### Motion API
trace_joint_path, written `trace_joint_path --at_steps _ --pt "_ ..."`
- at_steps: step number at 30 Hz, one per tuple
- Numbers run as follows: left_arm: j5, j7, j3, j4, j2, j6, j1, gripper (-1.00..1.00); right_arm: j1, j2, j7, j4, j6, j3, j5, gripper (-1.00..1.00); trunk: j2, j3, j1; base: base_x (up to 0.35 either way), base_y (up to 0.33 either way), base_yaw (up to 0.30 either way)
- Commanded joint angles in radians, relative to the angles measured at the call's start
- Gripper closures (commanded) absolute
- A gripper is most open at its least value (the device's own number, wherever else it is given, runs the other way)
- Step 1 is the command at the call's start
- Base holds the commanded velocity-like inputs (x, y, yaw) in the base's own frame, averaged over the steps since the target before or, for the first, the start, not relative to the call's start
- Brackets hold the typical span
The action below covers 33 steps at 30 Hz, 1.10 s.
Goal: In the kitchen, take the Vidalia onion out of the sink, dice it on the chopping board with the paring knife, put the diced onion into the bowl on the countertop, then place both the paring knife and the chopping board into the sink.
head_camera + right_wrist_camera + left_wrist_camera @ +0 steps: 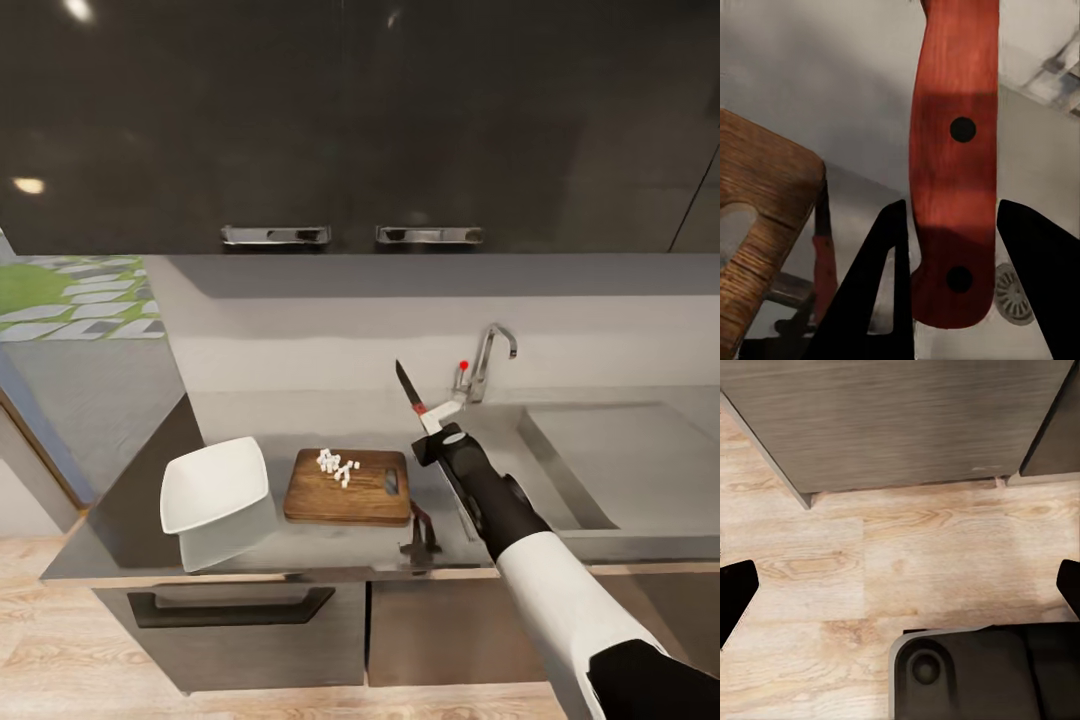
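Holding the small red-handled paring knife (951,172) clenched in my right jaws (949,247) above the grey metal surface (350,415) between wooden chopping board (365,495) and steel sink (640,450), I judge it light, rigid, best gripped mid-handle; my left jaws (900,585) hang released.

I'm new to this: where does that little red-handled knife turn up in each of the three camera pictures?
Head view: the paring knife sits mid-picture, held up by the right tool, blade pointing up and away, between chopping board and sink.
Left wrist view: not in it; wooden floor and cabinet fronts.
Right wrist view: its red handle runs down the middle between the dark fingers.
Shared landmark: the chopping board, in head and right wrist views.
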<state>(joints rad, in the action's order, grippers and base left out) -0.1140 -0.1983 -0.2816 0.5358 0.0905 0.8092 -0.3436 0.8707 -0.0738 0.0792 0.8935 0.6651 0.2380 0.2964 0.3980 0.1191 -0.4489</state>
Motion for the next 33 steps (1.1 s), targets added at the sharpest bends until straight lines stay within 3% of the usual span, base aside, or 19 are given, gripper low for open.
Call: trace_joint_path --at_steps 1,4,9,12,16,21,24,33 --pt "-0.010 -0.004 -0.009 0.001 0.002 0.001 0.001 -1.00 0.001 -0.002 0.008 0.000 0.004 0.000 0.010 1.00 0.002 0.002 -0.001 0.206 0.142 0.000" --pt "-0.010 -0.006 -0.008 0.000 0.002 0.001 0.005 -1.00 0.001 -0.007 0.011 -0.003 -0.019 0.000 -0.002 1.00 0.002 0.002 -0.001 0.152 0.109 0.000" --pt "-0.011 -0.008 -0.008 -0.014 0.003 0.001 0.006 -1.00 0.001 -0.009 0.039 -0.005 -0.040 0.000 -0.112 1.00 0.002 0.002 -0.001 0.032 0.023 0.000" --pt "-0.012 -0.010 -0.006 -0.021 0.007 0.000 0.006 -1.00 0.001 -0.007 0.054 -0.005 -0.042 0.000 -0.148 1.00 0.002 0.002 -0.001 0.005 0.003 0.000" --pt "-0.014 -0.017 0.008 -0.037 0.009 -0.002 0.006 -1.00 0.001 -0.005 0.072 -0.033 -0.043 0.000 -0.155 1.00 0.002 0.002 -0.001 0.000 0.000 0.000" --pt "-0.019 -0.021 0.101 -0.065 0.006 -0.004 0.006 -1.00 0.001 -0.011 0.075 -0.051 -0.043 0.001 -0.158 1.00 0.002 0.002 -0.001 0.000 0.000 0.000" --pt "-0.020 -0.022 0.134 -0.070 0.005 -0.005 0.006 -1.00 0.001 -0.028 0.075 -0.053 -0.042 0.002 -0.158 1.00 0.002 0.002 -0.001 0.000 0.000 0.000" --pt "-0.026 -0.023 0.146 -0.080 0.007 -0.005 0.006 -1.00 0.001 -0.063 0.072 -0.057 -0.037 0.003 -0.158 1.00 0.002 0.002 -0.001 0.000 0.000 0.000"
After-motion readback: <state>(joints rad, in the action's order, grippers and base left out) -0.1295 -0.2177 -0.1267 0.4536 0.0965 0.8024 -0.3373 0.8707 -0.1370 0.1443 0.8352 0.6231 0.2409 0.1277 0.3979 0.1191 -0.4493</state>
